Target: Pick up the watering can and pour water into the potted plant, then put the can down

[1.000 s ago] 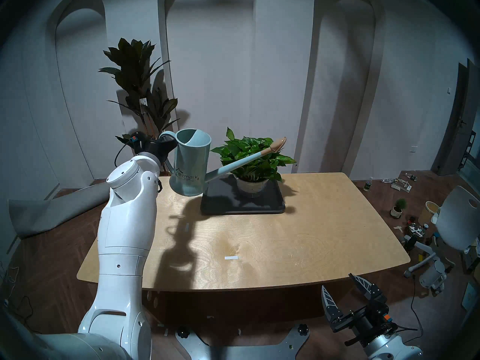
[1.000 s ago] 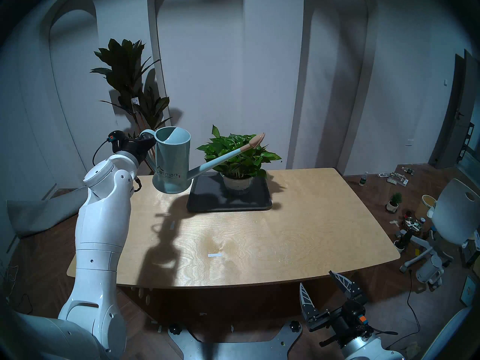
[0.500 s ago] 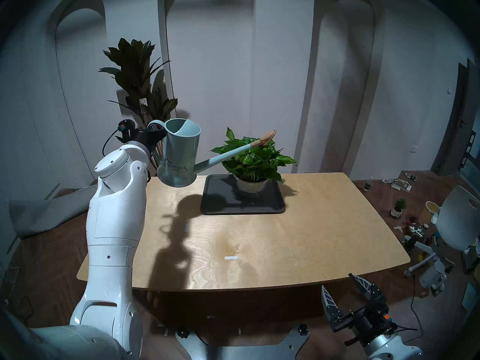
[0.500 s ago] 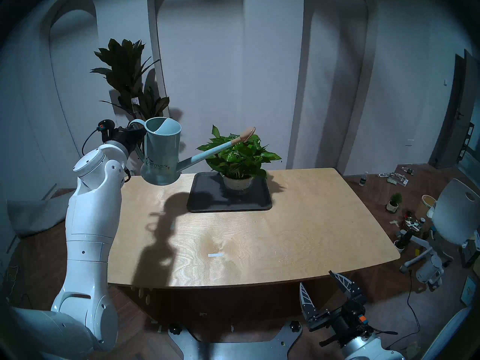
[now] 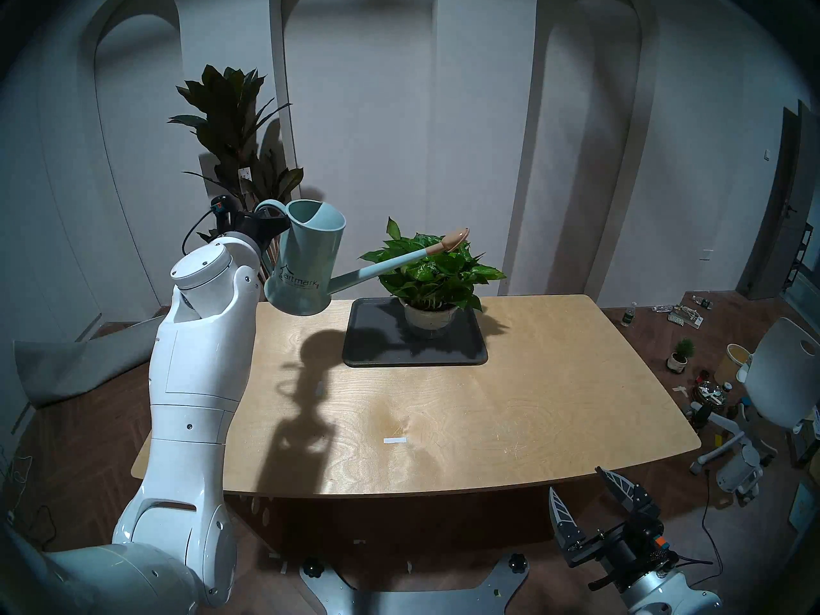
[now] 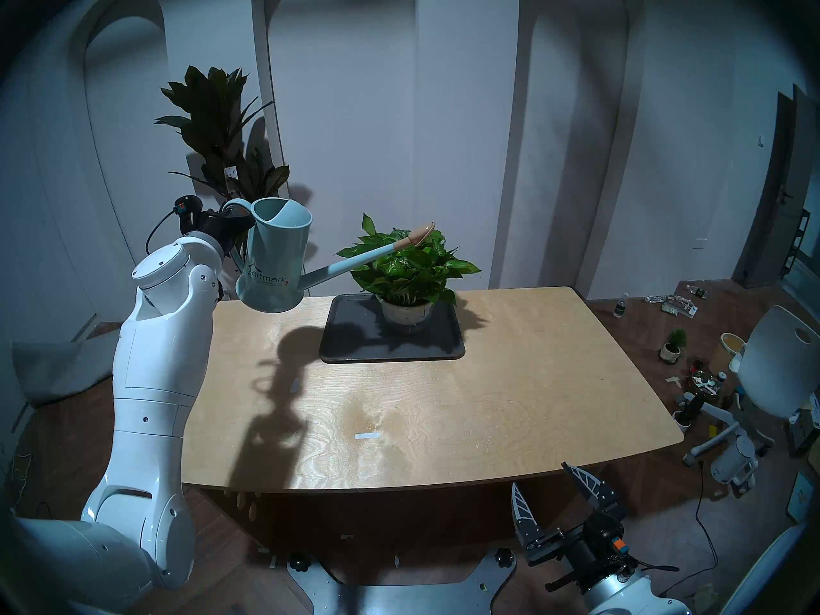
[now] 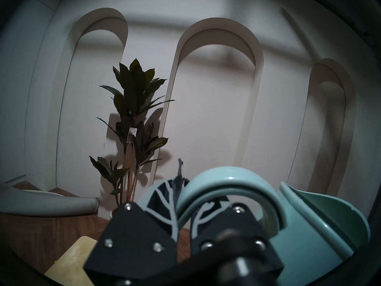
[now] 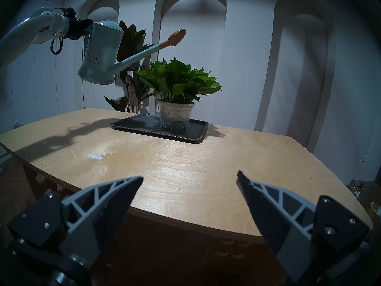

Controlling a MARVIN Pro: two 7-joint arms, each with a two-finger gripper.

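teal watering can (image 5: 306,259) has gone up and tipped more; its spout end now hangs over the potted plant (image 5: 432,270). left gripper (image 5: 266,221) squeezes its handle, so pouring looks close.

Light wooden table (image 5: 532,401): black tray (image 5: 377,352) at rear centre; white tape strip (image 5: 395,441) near front.

One watering can (image 5: 308,263), three plants (image 5: 432,265), one tray (image 5: 372,348).
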